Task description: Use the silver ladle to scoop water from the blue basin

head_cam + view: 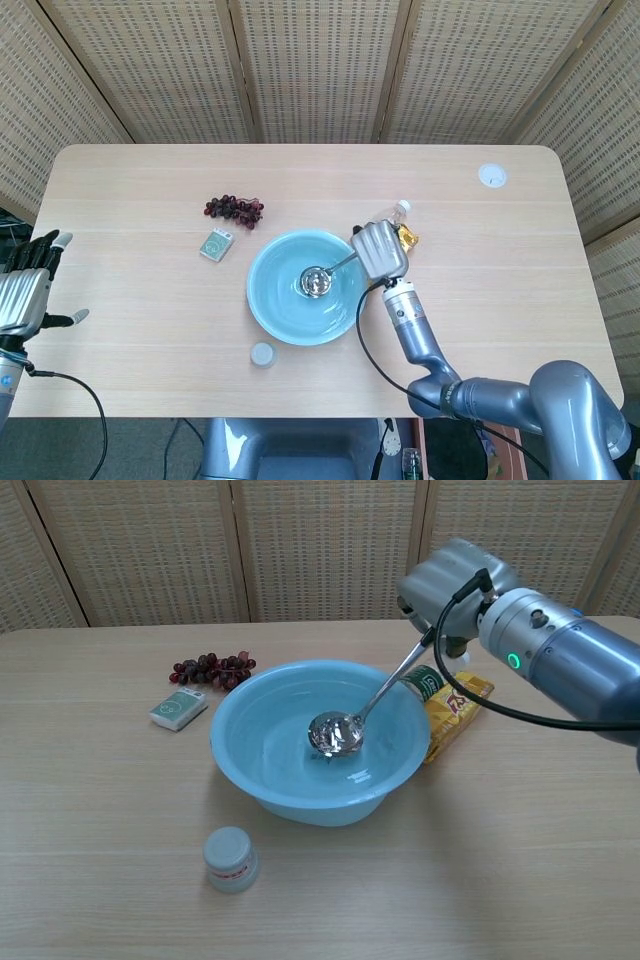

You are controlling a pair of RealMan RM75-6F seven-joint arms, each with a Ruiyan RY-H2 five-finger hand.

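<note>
The blue basin (278,315) (243,755) stands at the table's middle with water in it. My right hand (377,250) (447,576) hovers over the basin's right rim and grips the handle of the silver ladle (318,281) (338,732). The ladle slants down to the left, and its bowl sits low inside the basin at the water, with ripples around it. My left hand (28,290) hangs open at the far left table edge, holding nothing; the chest view does not show it.
A water bottle (396,212) (425,679) and a yellow snack pack (458,705) lie just right of the basin, under my right hand. Grapes (234,208) (211,669) and a small green box (216,244) (178,708) sit behind-left. A small capped jar (262,354) (229,858) stands in front.
</note>
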